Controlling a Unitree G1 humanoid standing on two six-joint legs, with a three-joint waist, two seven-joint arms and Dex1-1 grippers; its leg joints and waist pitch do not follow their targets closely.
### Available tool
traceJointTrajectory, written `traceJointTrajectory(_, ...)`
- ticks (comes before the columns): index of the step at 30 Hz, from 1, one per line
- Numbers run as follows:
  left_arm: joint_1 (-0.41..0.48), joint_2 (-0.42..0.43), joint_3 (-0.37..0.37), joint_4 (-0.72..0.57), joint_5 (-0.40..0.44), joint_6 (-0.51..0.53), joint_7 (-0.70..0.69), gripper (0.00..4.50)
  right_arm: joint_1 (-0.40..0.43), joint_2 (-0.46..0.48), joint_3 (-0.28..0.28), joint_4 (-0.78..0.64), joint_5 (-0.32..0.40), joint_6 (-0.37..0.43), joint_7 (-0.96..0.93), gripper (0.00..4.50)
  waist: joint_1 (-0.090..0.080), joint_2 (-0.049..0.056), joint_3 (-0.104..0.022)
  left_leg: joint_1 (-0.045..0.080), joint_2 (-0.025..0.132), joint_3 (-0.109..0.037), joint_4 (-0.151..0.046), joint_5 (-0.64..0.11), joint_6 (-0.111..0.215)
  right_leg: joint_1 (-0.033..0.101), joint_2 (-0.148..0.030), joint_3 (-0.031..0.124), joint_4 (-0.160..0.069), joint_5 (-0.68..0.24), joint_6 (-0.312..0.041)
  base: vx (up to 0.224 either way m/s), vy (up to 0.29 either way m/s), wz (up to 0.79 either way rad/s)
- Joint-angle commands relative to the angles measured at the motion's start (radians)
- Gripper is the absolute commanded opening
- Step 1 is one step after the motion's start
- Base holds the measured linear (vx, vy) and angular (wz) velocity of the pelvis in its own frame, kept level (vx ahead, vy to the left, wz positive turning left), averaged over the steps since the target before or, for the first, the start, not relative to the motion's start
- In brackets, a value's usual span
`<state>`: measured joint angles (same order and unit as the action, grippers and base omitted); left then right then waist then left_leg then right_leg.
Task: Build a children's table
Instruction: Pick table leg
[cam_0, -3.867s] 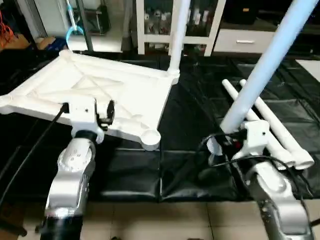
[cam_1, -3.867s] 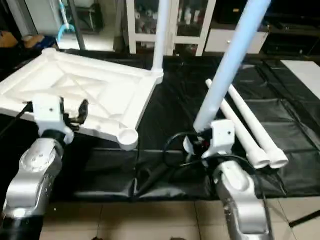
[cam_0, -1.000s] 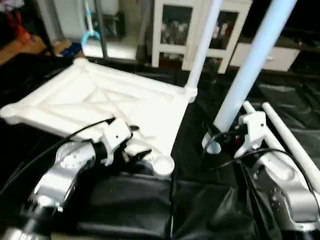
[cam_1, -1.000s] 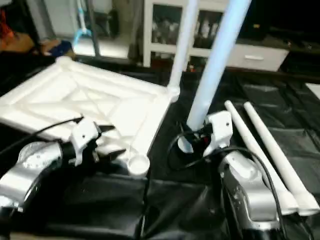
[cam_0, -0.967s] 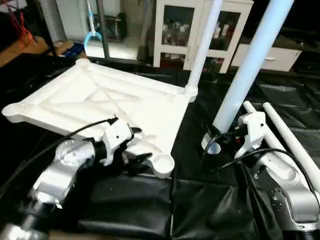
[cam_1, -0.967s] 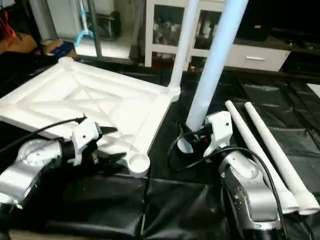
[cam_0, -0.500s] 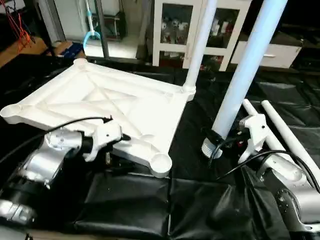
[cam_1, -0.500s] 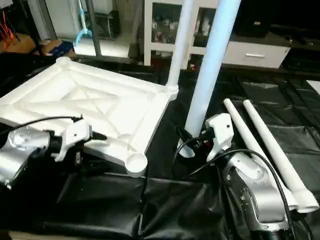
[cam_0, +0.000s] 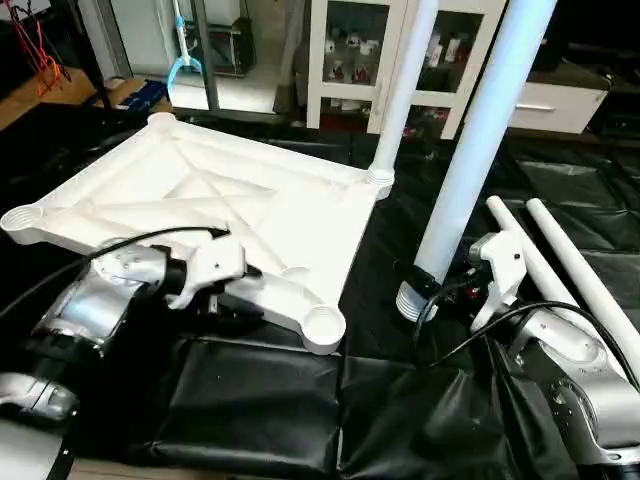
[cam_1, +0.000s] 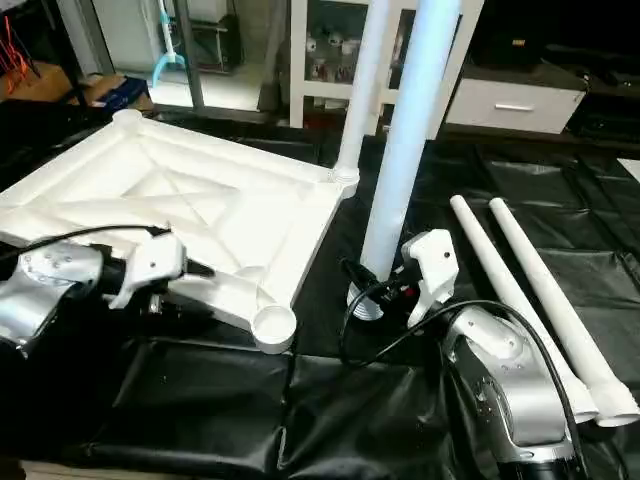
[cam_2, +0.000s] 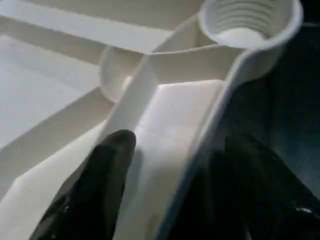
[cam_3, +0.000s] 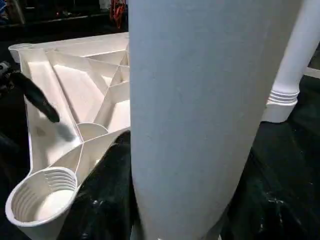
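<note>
This looks like an indoor lab or workshop: a work surface draped in black sheeting (cam_0: 260, 400), a white glass-fronted cabinet (cam_0: 350, 55) stocked with small items, a white drawer unit (cam_0: 560, 100), and red cables (cam_0: 35, 50) hanging by a wall.

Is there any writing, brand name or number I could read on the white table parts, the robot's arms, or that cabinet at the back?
No readable text anywhere.
Tabletop, legs: plain white, no markings.
Robot's forearms: bare silver, no label visible.
Cabinet: the small items on its shelves are too small and blurred to read.
</note>
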<state>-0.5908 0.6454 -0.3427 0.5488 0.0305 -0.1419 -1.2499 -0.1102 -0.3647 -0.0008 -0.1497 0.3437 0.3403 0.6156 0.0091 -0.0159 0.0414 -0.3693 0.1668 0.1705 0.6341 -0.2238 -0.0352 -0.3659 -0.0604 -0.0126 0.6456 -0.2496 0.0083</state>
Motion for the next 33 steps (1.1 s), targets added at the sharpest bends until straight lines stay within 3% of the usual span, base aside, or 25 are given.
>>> traceJointTrajectory(1,-0.018,0.004,-0.026,0.013,0.024,-0.023,-0.027,2.87,-0.006,-0.011,-0.004,-0.017,-0.004,-0.018,0.001,1.87,0.004,0.009,-0.053,0.019,0.062,-0.02,-0.091,-0.082,0.015,0.033,-0.078,0.036,-0.061,0.138,-0.283,0.0,0.0,0.0)
traceJointTrajectory(7,-0.025,-0.006,-0.048,0.013,0.044,-0.008,-0.048,2.43,0.0,-0.012,0.0,-0.021,-0.009,-0.023,0.004,1.87,0.004,0.014,-0.052,0.021,0.063,-0.019,-0.092,-0.098,0.011,0.031,-0.079,0.036,-0.061,0.132,-0.291,0.0,0.0,0.0)
traceJointTrajectory(18,-0.027,-0.015,-0.05,0.027,0.063,0.002,-0.047,1.58,0.001,-0.006,0.007,-0.018,-0.016,-0.032,0.004,1.87,0.004,0.012,-0.051,0.019,0.064,-0.019,-0.093,-0.1,0.011,0.032,-0.079,0.037,-0.063,0.136,-0.296,0.0,0.0,0.0)
traceJointTrajectory(27,-0.003,0.011,-0.08,0.008,0.124,-0.016,-0.043,0.72,0.001,-0.01,0.029,-0.01,-0.032,-0.051,0.013,1.87,-0.001,0.012,-0.049,0.019,0.065,-0.021,-0.096,-0.119,0.005,0.031,-0.08,0.038,-0.066,0.1,-0.287,0.0,0.0,0.0)
traceJointTrajectory(30,0.007,0.023,-0.106,-0.006,0.155,-0.023,-0.053,0.56,-0.006,-0.011,0.032,-0.005,-0.036,-0.056,0.015,1.87,-0.002,0.012,-0.049,0.019,0.067,-0.021,-0.097,-0.114,0.006,0.031,-0.08,0.039,-0.067,0.103,-0.285,0.0,0.0,0.0)
traceJointTrajectory(31,0.019,0.027,-0.118,-0.017,0.168,-0.013,-0.056,0.49,-0.009,-0.012,0.034,-0.003,-0.039,-0.059,0.017,1.87,-0.003,0.005,-0.049,0.018,0.066,-0.019,-0.097,-0.103,0.009,0.033,-0.079,0.038,-0.066,0.116,-0.285,0.0,0.0,0.0)
traceJointTrajectory(33,0.036,0.029,-0.127,-0.031,0.179,0.008,-0.051,0.45,-0.011,-0.013,0.036,-0.001,-0.041,-0.062,0.018,1.87,-0.002,0.008,-0.049,0.018,0.066,-0.019,-0.096,-0.093,0.016,0.032,-0.08,0.039,-0.064,0.126,-0.287,0.0,0.0,0.0)
